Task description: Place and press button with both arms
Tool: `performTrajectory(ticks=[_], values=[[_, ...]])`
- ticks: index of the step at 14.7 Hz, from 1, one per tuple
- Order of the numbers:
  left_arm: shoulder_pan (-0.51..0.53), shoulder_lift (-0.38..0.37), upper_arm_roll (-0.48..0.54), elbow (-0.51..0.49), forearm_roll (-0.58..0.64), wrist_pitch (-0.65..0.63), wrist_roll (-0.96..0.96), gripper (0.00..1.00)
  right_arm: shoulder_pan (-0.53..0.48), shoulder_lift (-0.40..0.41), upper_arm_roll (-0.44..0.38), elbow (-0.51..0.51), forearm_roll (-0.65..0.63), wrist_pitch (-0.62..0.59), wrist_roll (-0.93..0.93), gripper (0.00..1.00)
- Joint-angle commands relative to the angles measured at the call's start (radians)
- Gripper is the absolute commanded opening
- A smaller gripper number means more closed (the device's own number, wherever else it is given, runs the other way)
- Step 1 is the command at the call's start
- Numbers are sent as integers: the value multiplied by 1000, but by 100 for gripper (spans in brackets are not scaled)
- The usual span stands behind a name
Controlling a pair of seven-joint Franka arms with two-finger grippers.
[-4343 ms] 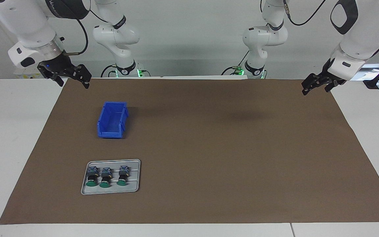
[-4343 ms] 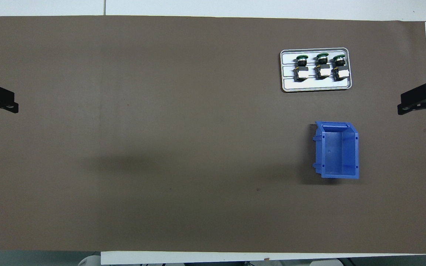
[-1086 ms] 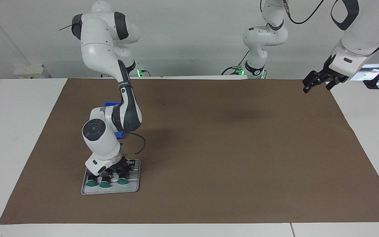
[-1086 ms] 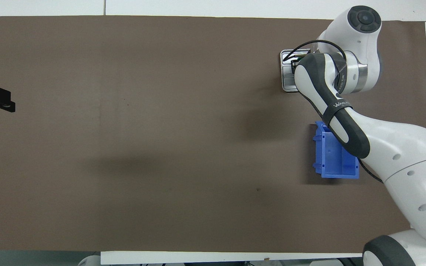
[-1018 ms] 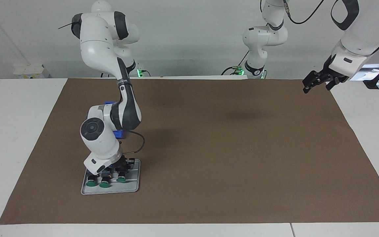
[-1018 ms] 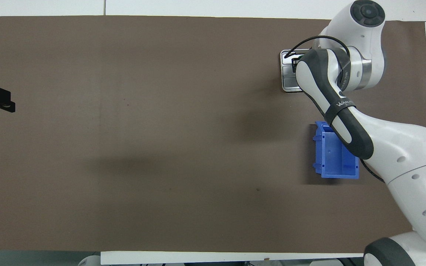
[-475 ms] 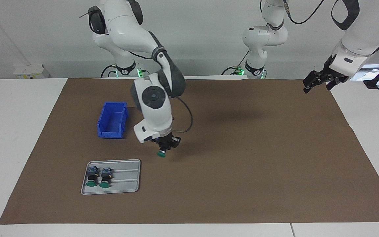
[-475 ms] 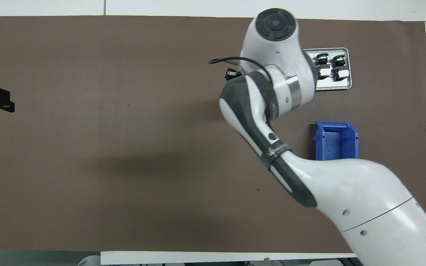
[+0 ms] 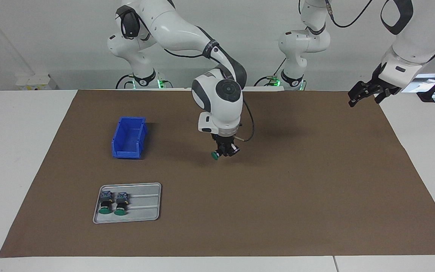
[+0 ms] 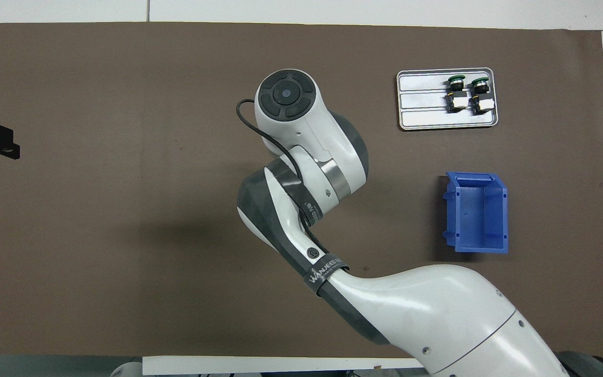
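The button hangs in the air over the middle of the brown mat, clamped in the right gripper. It is tipped sideways, so its green cap points toward the right arm's end of the table, and the gripper's fingers are closed on the dark body above that cap. It sits clear above the mat and does not touch it. From overhead the button is hidden under the arm's wrist.

The right arm sweeps from its base in a long bend, its round wrist joint straight over the held button and the gripper pointing down.

Taking the blue bin as the landmark: the held button is over the mat beside the bin, toward the left arm's end of the table. The bin stands open side up with nothing showing inside it. Farther from the robots than the bin lies a grey metal tray, set apart from the bin by bare mat. Two more buttons lie on their sides on the tray, side by side, green caps pointing away from the robots, crowded at the tray's end toward the right arm's end of the table.

The left gripper waits well apart from the bin, raised over the mat's edge, about midway along the left arm's end of the table. Its fingers stand apart and hold nothing.
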Motion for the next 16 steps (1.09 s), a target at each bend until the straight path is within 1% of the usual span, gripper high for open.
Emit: performTrajectory(ticks=[1, 3, 4, 7, 8, 9, 10, 11, 12, 13, 14, 15, 16], values=[[6, -19, 4, -17, 3, 1, 13, 100, 5, 14, -2, -66, 9, 113, 254, 2], [6, -19, 5, -17, 3, -1, 13, 100, 42, 58, -2, -72, 9, 156, 357, 3], [6, -19, 5, -17, 4, -1, 11, 100, 51, 67, -2, -83, 12, 179, 389, 5], [6, -19, 5, -17, 3, 2, 11, 100, 47, 69, 0, -110, 12, 219, 474, 9], [6, -19, 5, -17, 4, 2, 11, 100, 51, 69, -2, -120, 11, 221, 475, 13], [6, -20, 5, -18, 4, 2, 11, 100, 50, 69, -2, -121, 11, 216, 477, 38], [6, -20, 5, -18, 4, 2, 10, 100, 50, 67, -2, -121, 9, 219, 471, 70], [6, -20, 5, -20, 3, 2, 10, 100, 50, 67, -2, -115, 9, 219, 468, 89], [6, -22, 5, -21, 3, 2, 4, 100, 47, 61, 0, -111, 8, 219, 468, 98], [6, -22, 5, -23, 3, 1, 1, 100, 38, 41, -2, -106, 11, 210, 466, 99], [6, -22, 5, -23, 4, 1, -1, 100, 24, 3, -3, -106, 11, 200, 466, 99], [6, -22, 5, -23, 4, -1, -2, 100, -7, -31, -5, -106, 9, 180, 462, 99], [6, -25, 7, -24, 4, -1, -4, 100, -47, -72, -3, -106, 9, 148, 411, 99]])
